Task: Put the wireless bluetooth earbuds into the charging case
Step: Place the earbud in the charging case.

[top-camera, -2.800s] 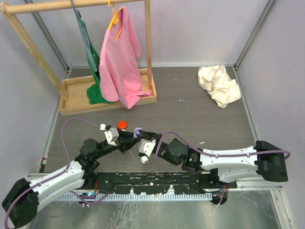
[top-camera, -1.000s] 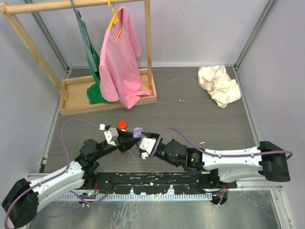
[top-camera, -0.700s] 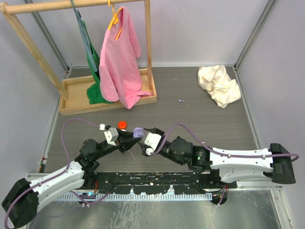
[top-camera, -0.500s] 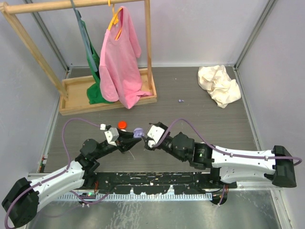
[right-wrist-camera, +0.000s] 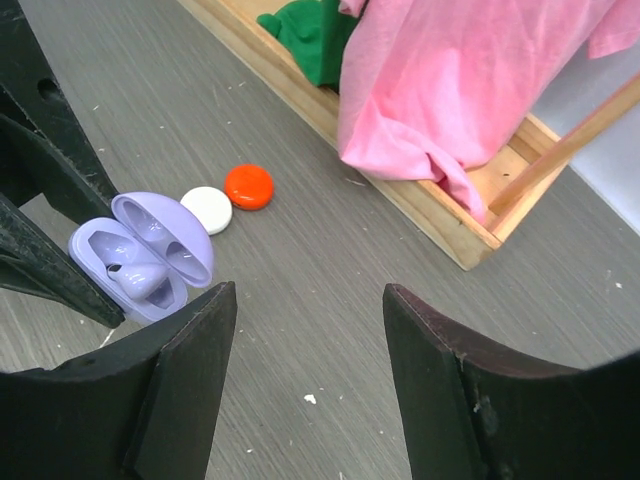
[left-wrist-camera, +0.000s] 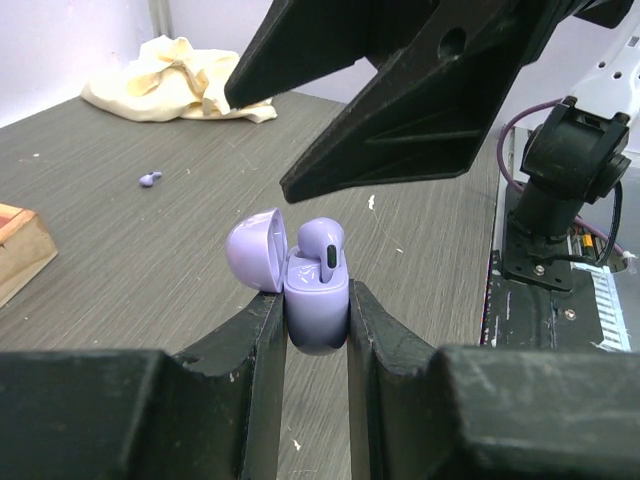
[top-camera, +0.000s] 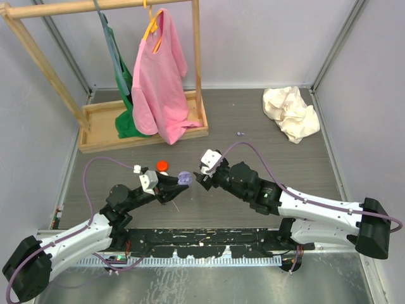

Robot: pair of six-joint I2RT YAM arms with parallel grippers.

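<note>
My left gripper (left-wrist-camera: 316, 310) is shut on the lilac charging case (left-wrist-camera: 317, 305), which it holds upright with the lid hinged open. One lilac earbud (left-wrist-camera: 322, 243) sits in the case, stem down. From above, the case (top-camera: 183, 178) is at the tip of the left gripper (top-camera: 179, 182). My right gripper (top-camera: 201, 178) hovers just right of it, open and empty. In the right wrist view the open case (right-wrist-camera: 140, 258) lies left of the right gripper (right-wrist-camera: 308, 300). A second lilac earbud (top-camera: 239, 133) lies loose on the table farther back (left-wrist-camera: 150, 179).
A red round case (right-wrist-camera: 248, 186) and a white one (right-wrist-camera: 206, 209) lie behind the lilac case. A wooden clothes rack (top-camera: 143, 133) with a pink shirt (top-camera: 158, 76) and a green garment (top-camera: 126, 95) stands at the back left. A cream cloth (top-camera: 290, 113) is bunched at the back right.
My right gripper has pulled away from the case, moving back and to the right, and its jaws have opened wider. The left gripper has kept still with the case.
</note>
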